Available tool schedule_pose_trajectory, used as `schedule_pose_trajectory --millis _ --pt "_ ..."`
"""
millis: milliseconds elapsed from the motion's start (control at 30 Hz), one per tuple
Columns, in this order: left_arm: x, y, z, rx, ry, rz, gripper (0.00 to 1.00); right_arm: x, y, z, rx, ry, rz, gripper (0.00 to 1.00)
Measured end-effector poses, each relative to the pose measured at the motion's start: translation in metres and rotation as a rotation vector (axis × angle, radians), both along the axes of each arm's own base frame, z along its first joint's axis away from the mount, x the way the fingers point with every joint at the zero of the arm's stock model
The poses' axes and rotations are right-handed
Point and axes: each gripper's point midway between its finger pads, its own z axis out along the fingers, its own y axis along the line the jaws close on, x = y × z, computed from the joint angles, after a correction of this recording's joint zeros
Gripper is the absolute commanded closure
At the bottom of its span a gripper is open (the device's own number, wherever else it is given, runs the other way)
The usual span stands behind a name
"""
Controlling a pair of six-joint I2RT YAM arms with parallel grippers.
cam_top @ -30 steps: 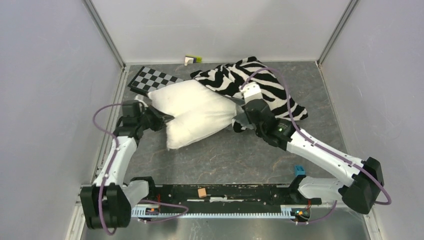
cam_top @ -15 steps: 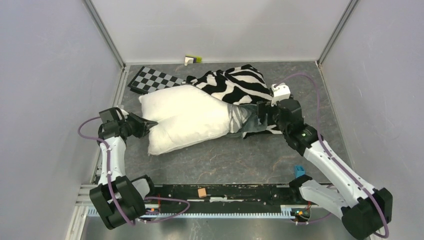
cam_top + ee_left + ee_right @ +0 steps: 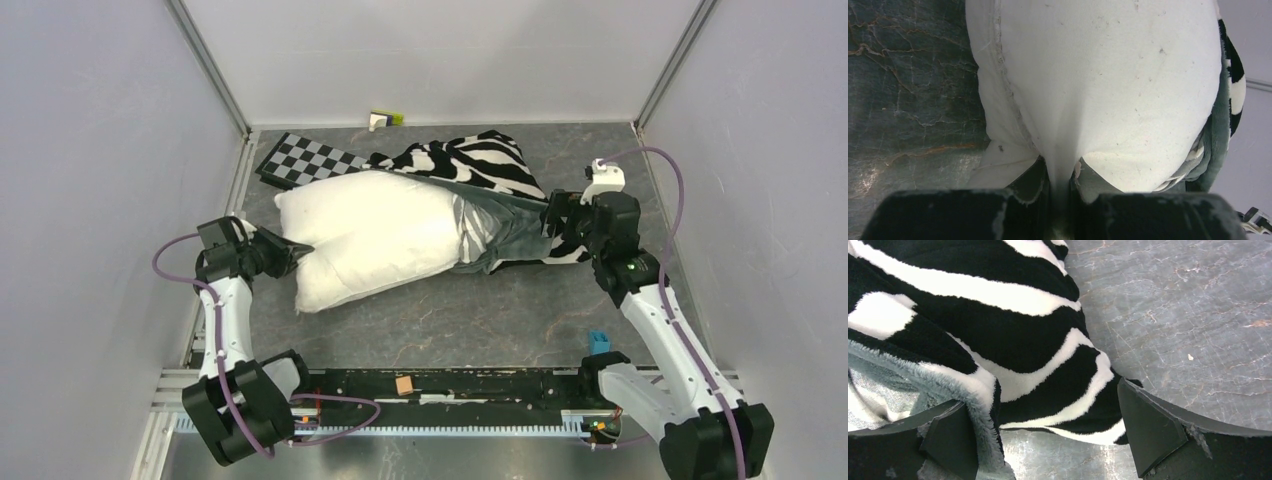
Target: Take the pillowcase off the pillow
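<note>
One plump white pillow (image 3: 380,235), furry zebra pillowcase (image 3: 480,165) (plush grey lining)

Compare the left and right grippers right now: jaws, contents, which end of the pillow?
1. The left gripper has its jaws pinched shut on a fold of the white pillow; the right gripper has its jaws wide apart.
2. The zebra pillowcase lies loosely between the right gripper's jaws, unclamped; the left gripper touches only pillow.
3. The left gripper is at the pillow's bare end, the right gripper at the covered end.
Shared: both sit low, facing each other.
</note>
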Motion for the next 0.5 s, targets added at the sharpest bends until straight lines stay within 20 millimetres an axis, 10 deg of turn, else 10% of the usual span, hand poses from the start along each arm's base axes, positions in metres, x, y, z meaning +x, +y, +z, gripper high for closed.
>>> schedule_pose_trajectory --millis 100,500 --pt "-0.001 -0.001 0.001 -0.002 -0.001 -0.003 0.98 -0.002 0.002 0.001 0.009 0.001 0.024 0.03" --pt "-0.001 0.003 -0.001 0.017 0.007 0.015 0.98 -0.047 0.119 0.075 0.280 -0.170 0.652 0.02"
